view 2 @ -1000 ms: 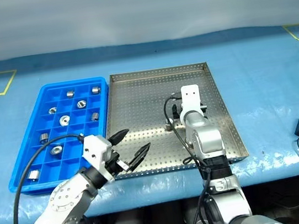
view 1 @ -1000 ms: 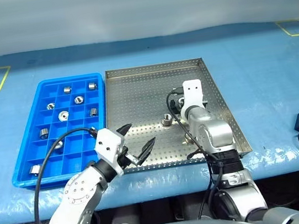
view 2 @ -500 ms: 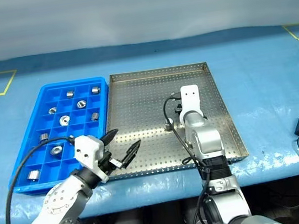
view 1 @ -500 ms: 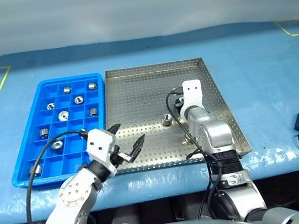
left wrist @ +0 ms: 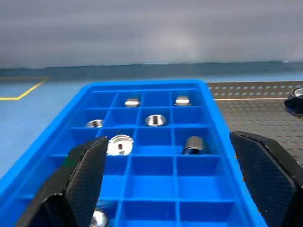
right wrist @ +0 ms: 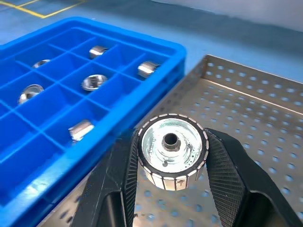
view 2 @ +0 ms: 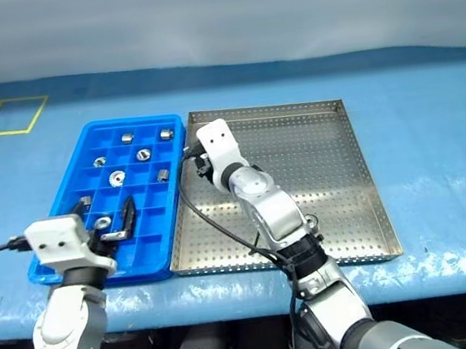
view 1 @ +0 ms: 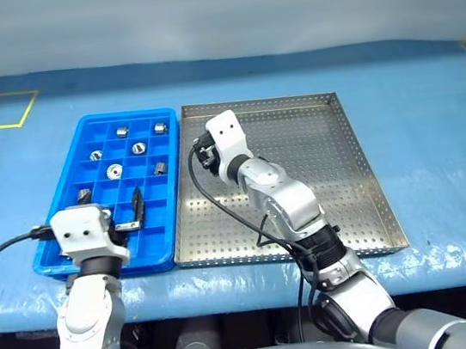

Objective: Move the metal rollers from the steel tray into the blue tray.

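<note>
Right gripper [right wrist: 171,189], now clenched on a roller [right wrist: 172,151], has swung left toward the blue tray [view 1: 173,183]; left gripper [left wrist: 165,184] gapes, released.

The two head views look forward and down from above the near edge of the surface [view 1: 413,97], taking in both the blue tray [view 1: 178,201] on the left and the steel tray [view 1: 361,156] on the right, and they share almost the whole scene. The left wrist view sits low over the blue tray's near end, facing far along its compartments. The right wrist view is very close, facing left across the steel tray's left rim toward the blue tray.
</note>
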